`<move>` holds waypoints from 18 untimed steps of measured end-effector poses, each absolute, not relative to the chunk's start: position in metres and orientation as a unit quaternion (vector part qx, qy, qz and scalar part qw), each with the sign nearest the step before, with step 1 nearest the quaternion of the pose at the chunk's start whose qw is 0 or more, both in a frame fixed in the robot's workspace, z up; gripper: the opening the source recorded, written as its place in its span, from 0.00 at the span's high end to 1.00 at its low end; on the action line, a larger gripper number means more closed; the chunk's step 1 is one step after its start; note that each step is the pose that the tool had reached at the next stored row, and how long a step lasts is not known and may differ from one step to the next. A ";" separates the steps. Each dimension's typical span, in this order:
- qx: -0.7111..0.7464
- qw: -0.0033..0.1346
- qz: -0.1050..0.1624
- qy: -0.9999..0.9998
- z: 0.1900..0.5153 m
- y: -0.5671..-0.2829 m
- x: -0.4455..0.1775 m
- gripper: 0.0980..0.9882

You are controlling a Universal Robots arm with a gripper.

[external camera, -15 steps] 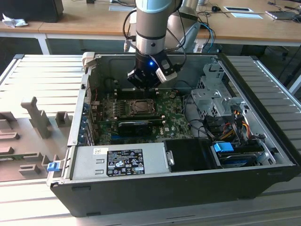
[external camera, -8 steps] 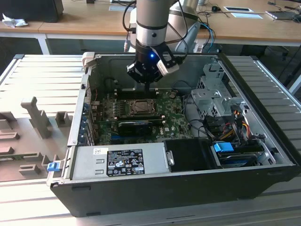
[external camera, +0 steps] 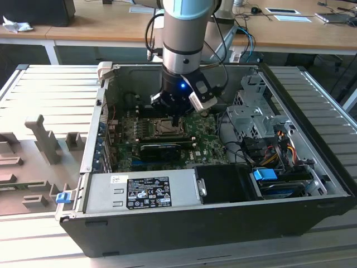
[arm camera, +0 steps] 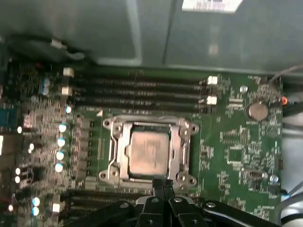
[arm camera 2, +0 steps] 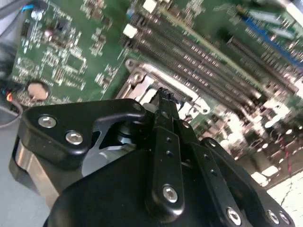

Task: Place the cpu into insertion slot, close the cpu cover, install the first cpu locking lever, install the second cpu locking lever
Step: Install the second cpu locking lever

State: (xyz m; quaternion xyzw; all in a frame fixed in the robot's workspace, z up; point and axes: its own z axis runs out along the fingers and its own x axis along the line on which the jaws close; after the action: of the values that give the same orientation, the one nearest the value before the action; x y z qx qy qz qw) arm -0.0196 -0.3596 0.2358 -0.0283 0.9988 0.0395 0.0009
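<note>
One arm reaches down into an open computer case, and its claw hangs just over the green motherboard. Both black fingers are pressed together with no gap at the tips, and they grip nothing. In the first wrist view the tips sit at the near edge of the insertion slot, at or just above its silvery rim; whether they touch it cannot be told. Directly ahead of the claw, the cpu lies flat in that slot with its dull grey top showing through the window of the cpu cover, which lies down around it. Beyond the slot from the claw run long dark memory slots. A round coin battery sits on the board well off to one side of the claw. Writing appears on a black label on the power supply in the exterior view, and on a white sticker on the case wall, but neither can be read.
</note>
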 end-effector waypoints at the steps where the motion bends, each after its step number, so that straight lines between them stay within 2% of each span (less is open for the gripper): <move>1: -0.028 0.001 0.040 0.999 0.235 -0.362 -0.020 0.99; 8: -0.028 0.001 0.040 0.999 0.232 -0.372 -0.044 0.99; 13: -0.036 0.001 0.056 0.998 0.228 -0.375 -0.047 0.99; 18: -0.041 0.001 0.059 0.997 0.220 -0.376 -0.056 0.99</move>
State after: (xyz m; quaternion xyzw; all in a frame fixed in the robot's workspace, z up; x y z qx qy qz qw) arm -0.0559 -0.3763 0.2204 -0.0407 0.9974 0.0589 0.0008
